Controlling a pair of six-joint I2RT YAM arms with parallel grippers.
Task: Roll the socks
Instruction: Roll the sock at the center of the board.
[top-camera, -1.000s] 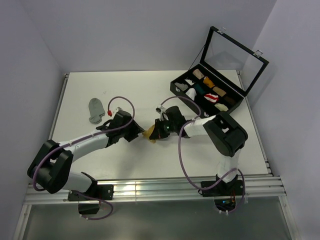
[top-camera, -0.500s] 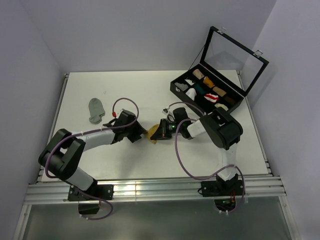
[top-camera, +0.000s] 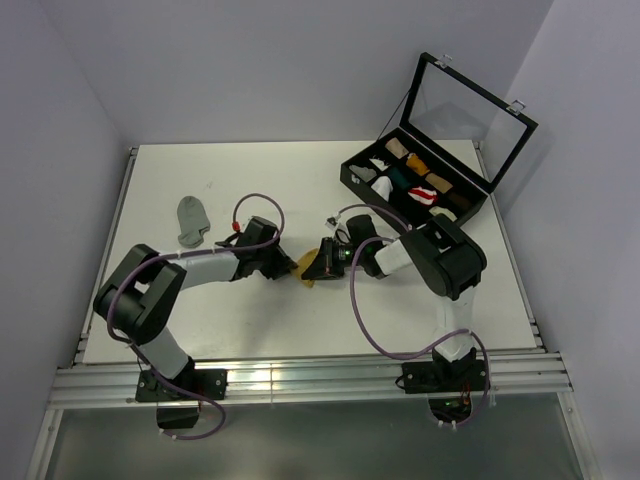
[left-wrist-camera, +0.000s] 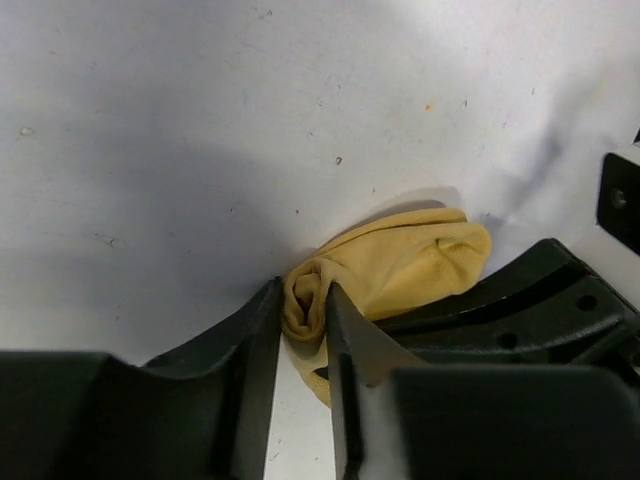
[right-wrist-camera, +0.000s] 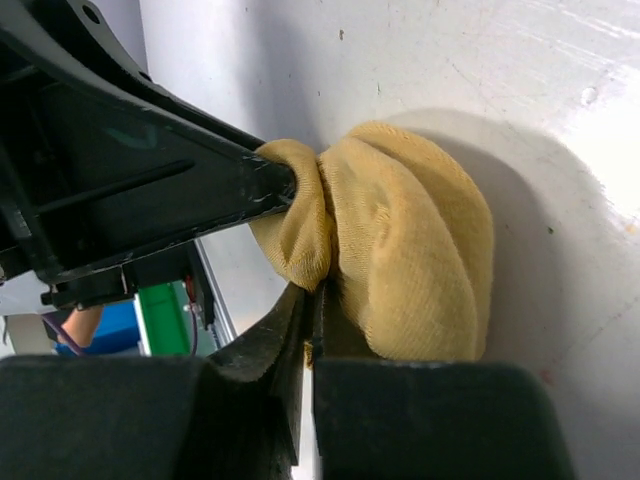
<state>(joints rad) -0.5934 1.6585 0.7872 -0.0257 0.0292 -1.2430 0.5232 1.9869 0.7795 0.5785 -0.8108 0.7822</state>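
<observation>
A: Nearest first; what have the left jaws got?

B: They are clamped on a bunched fold at one end of the yellow sock (left-wrist-camera: 400, 265); cloth bulges up between the tips, so it is a real grip and not a brush.

A: And the right jaws?

B: Squeezed tight on the other side of the same sock, with a thin edge of cloth nipped between them; the two sets of jaws meet almost tip to tip; the sock sits between them, resting on the table (top-camera: 300, 170).

A: Why both on one small sock?

B: My guess is that one pins the cloth while the other turns the fold over; soft fabric would slide or spring open if held at one end only; it looks loosely bundled, not yet a tight roll.

A: Further out?

B: The grey sock (top-camera: 190, 220) lies flat, well beyond the left jaws on their outer side; nothing touches it; I judge its turn comes later.

A: And farthest?

B: Beyond the right jaws stands the case (top-camera: 347, 177), its lid propped open, with rolls (top-camera: 418, 163) in its compartments; it is open, I suppose, so that finished socks can go in.
</observation>
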